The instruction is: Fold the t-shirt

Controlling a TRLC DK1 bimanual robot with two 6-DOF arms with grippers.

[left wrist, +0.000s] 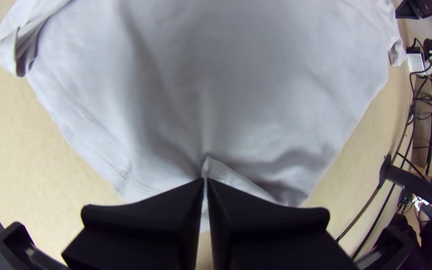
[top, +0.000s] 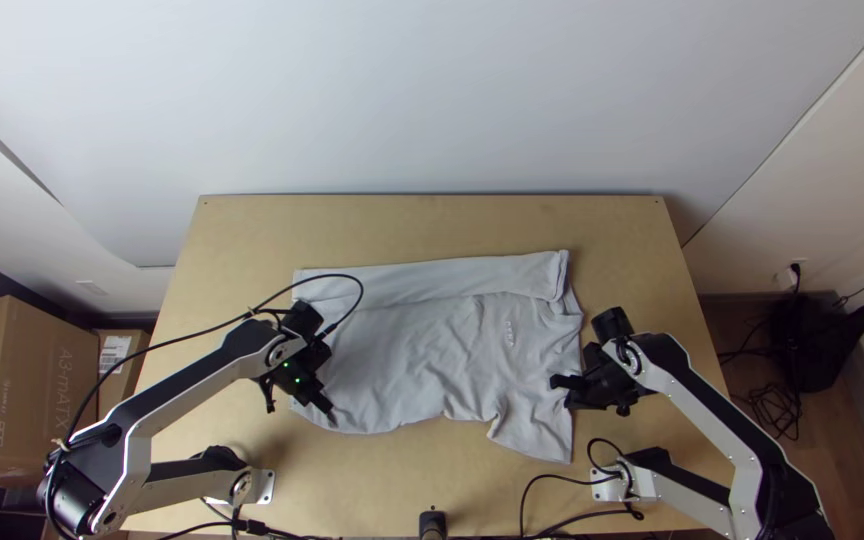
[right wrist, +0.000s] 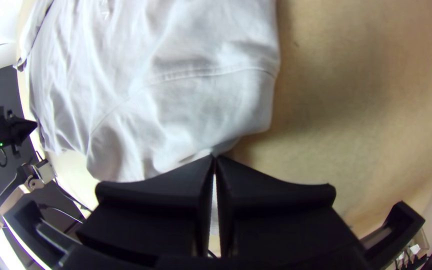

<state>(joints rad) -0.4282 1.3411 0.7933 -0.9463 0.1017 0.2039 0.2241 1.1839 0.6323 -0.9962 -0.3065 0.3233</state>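
Left arm bent at the elbow, left claw at the t-shirt's near left corner, fingers pinched together on fabric. Right arm also bent; right claw at the t-shirt's right-hand sleeve, fingertips together, gripping its edge.

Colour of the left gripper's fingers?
Flat black on the left gripper; clearest in the left wrist view.

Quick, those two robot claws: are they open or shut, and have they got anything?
Left gripper: closed, pinching the t-shirt at one edge.
Right gripper: closed, pinching the same shirt near its opposite side.
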